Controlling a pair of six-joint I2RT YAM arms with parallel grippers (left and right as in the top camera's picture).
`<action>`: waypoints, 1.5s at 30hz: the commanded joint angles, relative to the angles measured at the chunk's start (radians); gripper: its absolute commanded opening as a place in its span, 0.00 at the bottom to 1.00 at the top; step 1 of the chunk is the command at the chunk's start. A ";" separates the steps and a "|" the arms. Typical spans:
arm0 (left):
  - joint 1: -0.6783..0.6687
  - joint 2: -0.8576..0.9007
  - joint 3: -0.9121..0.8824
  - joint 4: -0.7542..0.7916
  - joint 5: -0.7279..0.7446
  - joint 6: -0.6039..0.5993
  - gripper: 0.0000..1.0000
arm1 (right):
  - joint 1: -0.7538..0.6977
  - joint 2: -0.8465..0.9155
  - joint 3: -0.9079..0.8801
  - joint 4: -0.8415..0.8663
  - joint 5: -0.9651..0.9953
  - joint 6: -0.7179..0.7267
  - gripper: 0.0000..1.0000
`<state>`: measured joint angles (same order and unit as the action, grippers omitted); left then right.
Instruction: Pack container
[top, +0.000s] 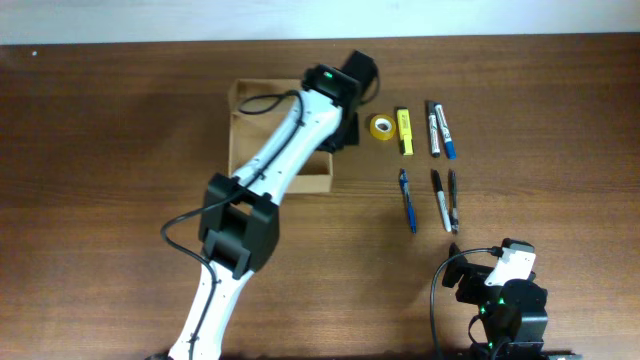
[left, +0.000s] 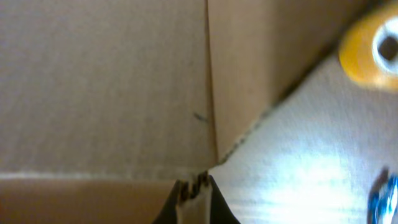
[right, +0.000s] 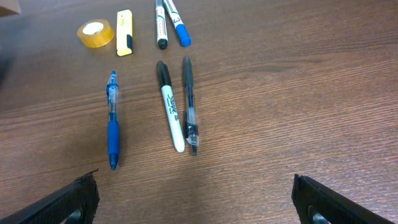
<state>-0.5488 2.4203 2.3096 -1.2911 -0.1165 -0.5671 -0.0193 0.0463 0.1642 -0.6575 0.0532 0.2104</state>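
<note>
Cardboard container (top: 250, 140) wall lies right against the closed left pincer (left: 194, 185)

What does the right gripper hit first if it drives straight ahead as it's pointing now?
Likely the black pen, with the white marker beside it: both lie centred ahead of the right gripper, jaws open. Only table lies before them; if pitched steeply, the wood comes first.

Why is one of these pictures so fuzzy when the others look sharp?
Left wrist view: the gripper is moving fast, so the container and the yellow tape roll blur; the table glares white. Right wrist view: the blue pen is crisp. Overhead view: sharp, evenly lit.
</note>
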 joint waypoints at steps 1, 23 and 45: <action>0.060 0.012 0.013 0.032 0.047 0.023 0.02 | -0.007 -0.009 -0.007 -0.001 -0.001 0.008 0.99; 0.093 0.084 0.017 0.071 0.111 0.012 0.72 | -0.007 -0.009 -0.007 -0.001 -0.001 0.008 0.99; 0.040 0.071 0.618 -0.396 -0.050 0.093 1.00 | -0.007 -0.009 -0.007 -0.001 -0.001 0.008 0.99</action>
<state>-0.4961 2.4985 2.8502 -1.6665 -0.1120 -0.5266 -0.0193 0.0463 0.1642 -0.6575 0.0532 0.2108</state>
